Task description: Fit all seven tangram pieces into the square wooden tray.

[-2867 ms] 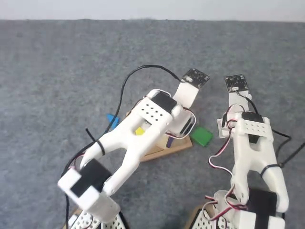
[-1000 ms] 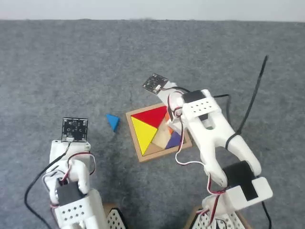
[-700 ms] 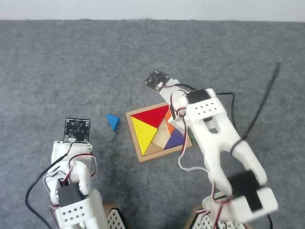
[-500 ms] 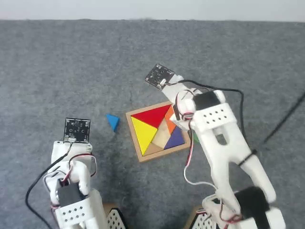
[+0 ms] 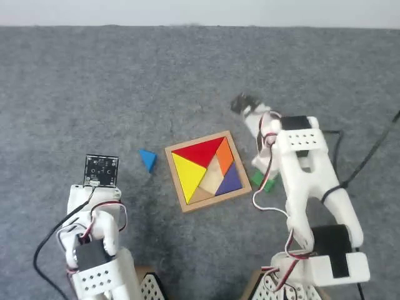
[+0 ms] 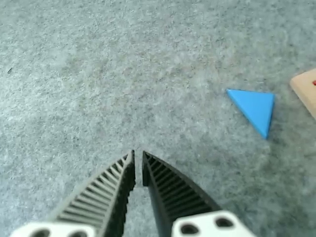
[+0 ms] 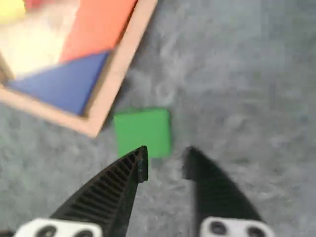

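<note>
The square wooden tray (image 5: 179, 187) lies mid-table, holding a red triangle (image 5: 200, 152), a yellow triangle (image 5: 185, 175), an orange piece (image 5: 225, 155) and a purple triangle (image 5: 229, 181), with bare wood between them. A small blue triangle (image 5: 148, 159) lies on the carpet left of the tray. A green square (image 5: 264, 182) sits just off the tray's right edge, partly under the right arm (image 5: 299, 156). My right gripper (image 7: 165, 160) is open just above the green square (image 7: 143, 131), beside the tray rim (image 7: 123, 74). My left gripper (image 6: 138, 160) is shut over bare carpet, short of the blue triangle (image 6: 254, 108).
Grey carpet covers the whole table. The left arm (image 5: 94, 237) stands folded back at the near left. A black cable (image 5: 369, 156) trails off the right arm toward the right edge. A corner of the tray (image 6: 306, 86) shows in the left wrist view.
The right arm has swung from over the tray out to its right side, above the green square. The left arm, earlier stretched over the tray, now rests folded back.
</note>
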Motion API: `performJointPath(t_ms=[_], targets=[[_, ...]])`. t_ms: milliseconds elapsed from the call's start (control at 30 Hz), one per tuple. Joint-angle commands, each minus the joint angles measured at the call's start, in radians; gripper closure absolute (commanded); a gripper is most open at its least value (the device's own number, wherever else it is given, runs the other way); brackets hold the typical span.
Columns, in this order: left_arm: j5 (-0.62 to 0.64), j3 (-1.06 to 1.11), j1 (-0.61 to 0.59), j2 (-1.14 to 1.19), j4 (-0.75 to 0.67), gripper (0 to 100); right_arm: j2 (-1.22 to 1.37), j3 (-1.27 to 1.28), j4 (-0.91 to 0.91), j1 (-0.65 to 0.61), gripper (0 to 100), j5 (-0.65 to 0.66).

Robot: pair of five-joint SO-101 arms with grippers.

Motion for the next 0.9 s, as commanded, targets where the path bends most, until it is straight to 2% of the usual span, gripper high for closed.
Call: performJointPath(t_ms=[0,200,533,700,867], targets=[[-0.008,-0.008,0.008,-0.017,0.005,97,-0.016,0.057,-0.033,0.005,71.4,0.095],[-0.008,-0.008,0.008,-0.017,0.005,97,-0.004,0.124,-0.13,-0.021,70.0,0.132],[-0.008,-0.008,0.008,-0.017,0.005,97,0.079,0.121,-0.147,-0.124,70.0,0.147],[-0.008,-0.008,0.008,-0.017,0.005,97,0.13,0.118,-0.199,-0.102,70.2,0.15],[-0.008,-0.008,0.008,-0.017,0.005,97,0.185,0.04,-0.134,-0.056,70.3,0.195]])
